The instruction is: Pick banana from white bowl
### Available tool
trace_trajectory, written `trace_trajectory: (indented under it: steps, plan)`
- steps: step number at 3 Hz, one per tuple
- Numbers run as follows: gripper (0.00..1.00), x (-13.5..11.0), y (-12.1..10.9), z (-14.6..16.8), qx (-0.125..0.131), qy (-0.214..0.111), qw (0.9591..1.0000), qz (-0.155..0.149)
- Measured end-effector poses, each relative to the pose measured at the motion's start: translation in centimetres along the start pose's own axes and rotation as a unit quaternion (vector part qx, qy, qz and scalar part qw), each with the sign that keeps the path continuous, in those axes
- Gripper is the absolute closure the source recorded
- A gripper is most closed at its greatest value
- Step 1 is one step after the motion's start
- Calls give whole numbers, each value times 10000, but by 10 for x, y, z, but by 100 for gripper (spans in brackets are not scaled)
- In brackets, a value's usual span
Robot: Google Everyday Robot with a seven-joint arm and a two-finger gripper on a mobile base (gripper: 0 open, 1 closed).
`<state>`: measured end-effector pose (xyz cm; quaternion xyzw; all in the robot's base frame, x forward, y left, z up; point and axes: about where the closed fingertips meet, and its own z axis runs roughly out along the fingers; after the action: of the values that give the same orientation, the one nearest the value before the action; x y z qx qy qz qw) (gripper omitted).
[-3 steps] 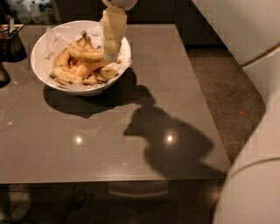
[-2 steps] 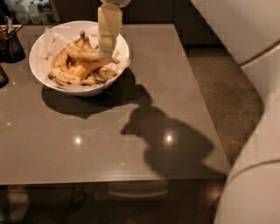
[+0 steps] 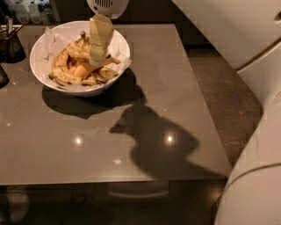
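The white bowl (image 3: 37, 52), lined with crumpled white paper, stands at the table's back left. In it lies the long curved yellow banana (image 3: 74, 50) with brown speckles, its dark stem pointing to the back. Smaller, browner banana pieces (image 3: 66, 79) and an orange chunk (image 3: 81, 70) lie around it. My gripper (image 3: 97, 58) hangs down from the top edge over the bowl. Its tip is just right of the banana's middle, above the orange chunk. I cannot tell whether it touches the banana.
A dark container with utensils (image 3: 9, 44) stands at the far left, beside the bowl. The grey table (image 3: 145, 88) ends at the right and front edges. My white body (image 3: 254, 167) fills the right side. Bottles (image 3: 30, 11) stand behind the table.
My gripper has moved left over the bowl and slightly lower, from the bowl's right rim to near the banana's middle. The bowl has not moved.
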<state>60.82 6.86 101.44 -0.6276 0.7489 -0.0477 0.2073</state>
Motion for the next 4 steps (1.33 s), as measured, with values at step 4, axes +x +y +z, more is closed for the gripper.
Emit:
trace_trajectory:
  steps: [4]
  plan:
    - [19,-54,-1,31,-115,168,9993,-324]
